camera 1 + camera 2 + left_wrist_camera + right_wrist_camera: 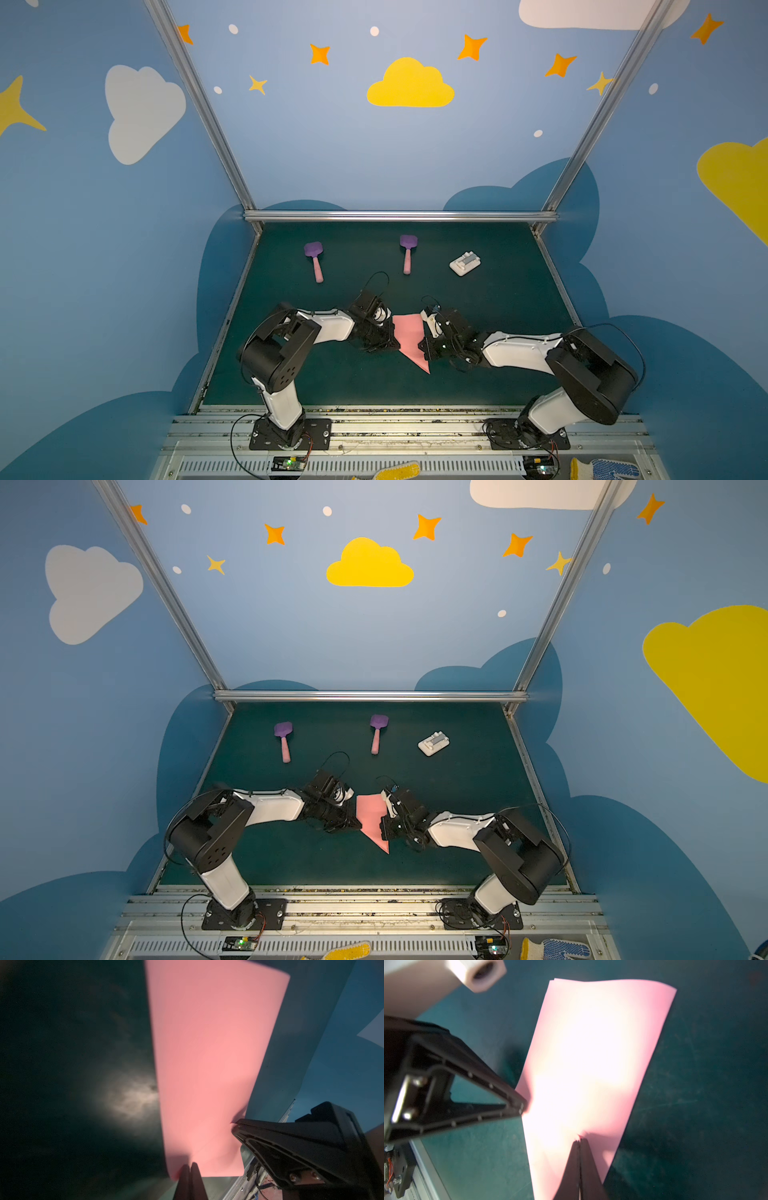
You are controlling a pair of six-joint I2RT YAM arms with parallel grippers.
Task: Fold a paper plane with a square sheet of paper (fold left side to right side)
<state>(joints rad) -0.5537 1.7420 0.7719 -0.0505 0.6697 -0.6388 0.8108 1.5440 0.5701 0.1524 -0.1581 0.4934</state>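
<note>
The square sheet of paper (409, 336) (371, 816) is salmon pink. It lies mid-table, folded narrow, with a point toward the front edge like a paper plane's nose. My left gripper (394, 343) (358, 823) is shut, its tips on the paper's left edge. My right gripper (424, 347) (382, 827) is shut at the paper's right edge. In the left wrist view the shut left gripper (190, 1164) sits on the paper (207, 1053), which creases there. The right wrist view shows the shut right gripper (579, 1140) on the paper (591, 1053). I cannot tell if either pinches it.
Two purple spatulas with pink handles (313, 259) (408, 251) lie toward the back of the green table (519, 299). A small white plastic block (465, 263) sits at the back right. Metal rails (399, 216) border the table, and blue walls enclose it.
</note>
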